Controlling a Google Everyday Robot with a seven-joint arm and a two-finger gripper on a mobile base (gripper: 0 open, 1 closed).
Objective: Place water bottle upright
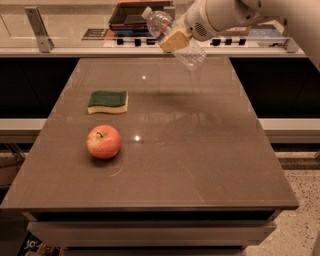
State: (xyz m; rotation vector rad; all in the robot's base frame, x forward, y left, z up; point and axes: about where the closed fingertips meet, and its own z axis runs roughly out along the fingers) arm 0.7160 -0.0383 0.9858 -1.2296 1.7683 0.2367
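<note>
The bottle (159,23) hangs in the air over the far edge of the desk (200,150), pinched around its middle by the robot's hand (174,40). It lies on a slant, white cap up and to the left, clear base down and to the right, touching nothing but the hand. The grasp and the lift look done. By that reading the task is about half way. What is left is to turn the bottle until the cap points straight up, lower it until the base meets the desk, then let go and see that it stands.

There is bare desk under and in front of the bottle. The green sponge (107,101) and the red apple (103,141) lie well apart from it, on the left half, the apple nearer the front edge.

Much of the grip cannot be read. One tan finger (176,38) crosses the front of the bottle and covers its middle, and the finger opposite is behind the plastic. The clear base nearly fades into the brown desk behind it, so its rim is hard to trace, and whether it holds water cannot be told. The arm (225,15) runs out of the top right corner. On the counter (70,50) behind, the dark shapes cannot be named.
</note>
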